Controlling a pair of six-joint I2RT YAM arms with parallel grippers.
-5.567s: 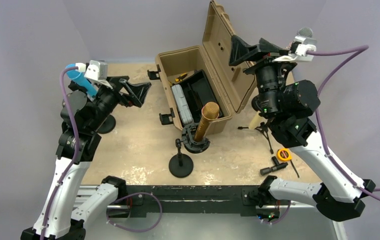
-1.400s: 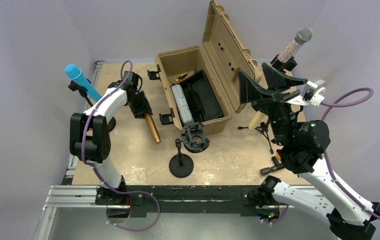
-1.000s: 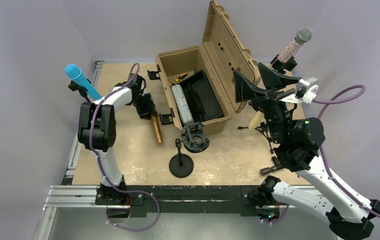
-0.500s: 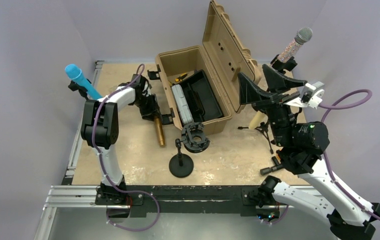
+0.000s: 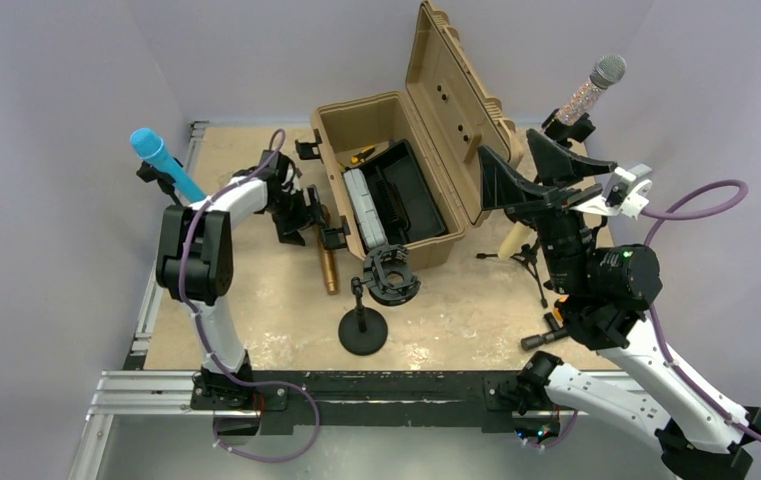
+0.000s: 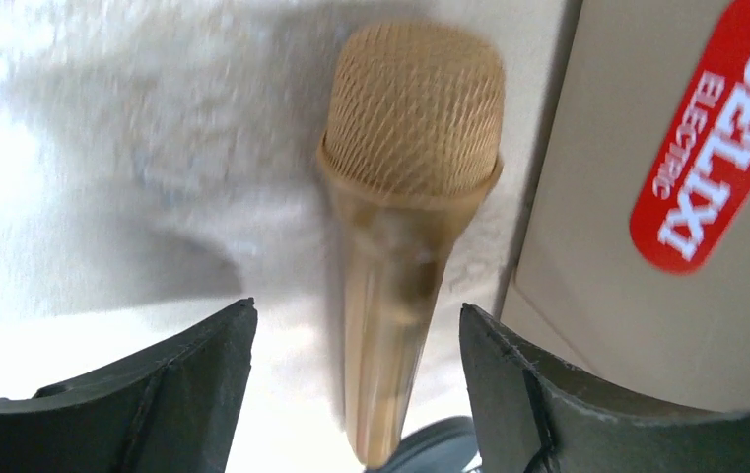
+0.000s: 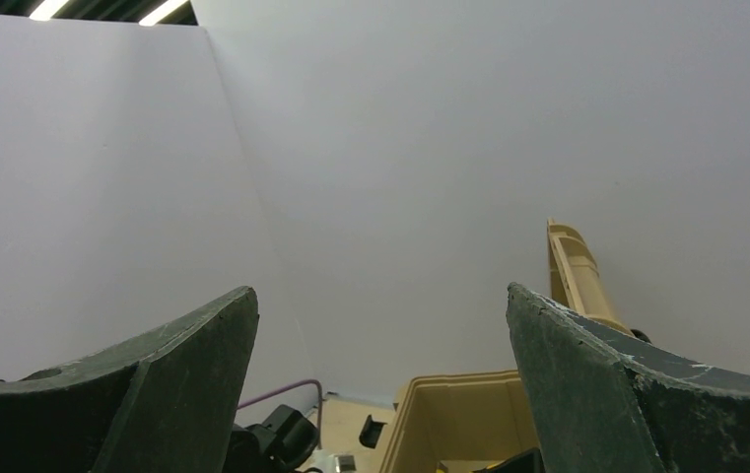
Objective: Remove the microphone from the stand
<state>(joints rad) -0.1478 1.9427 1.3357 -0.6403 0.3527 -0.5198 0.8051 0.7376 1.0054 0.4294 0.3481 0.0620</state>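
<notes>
Gold microphone (image 6: 410, 118) lies beside the case (image 6: 592, 256) wall, untouched inside the spread left hand (image 6: 356, 317); right hand (image 5: 521, 172) wide

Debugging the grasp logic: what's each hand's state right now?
Left hand: open, straddling the gold microphone, not gripping it.
Right hand: open, holding nothing.

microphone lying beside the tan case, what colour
The microphone is gold, mesh included; clearest in left wrist view.
</notes>
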